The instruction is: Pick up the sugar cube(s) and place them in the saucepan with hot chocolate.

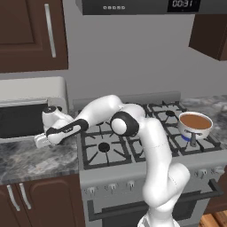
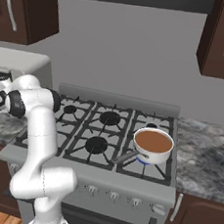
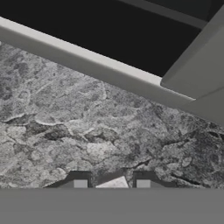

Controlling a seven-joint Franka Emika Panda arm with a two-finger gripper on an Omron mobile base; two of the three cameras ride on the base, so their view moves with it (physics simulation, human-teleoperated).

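A small white sugar cube sits between my two dark fingertips in the hand view, just over the marbled grey counter. My gripper is shut on the cube. In the left base view the gripper hangs low over the counter left of the stove, in front of the microwave. The saucepan with hot chocolate has pale grey walls and brown liquid inside. It stands on the stove's front right burner, far to the right of my hand.
A white microwave with a dark door stands right behind my hand. The gas stove with black grates lies between my hand and the pan. Dark cabinets hang above.
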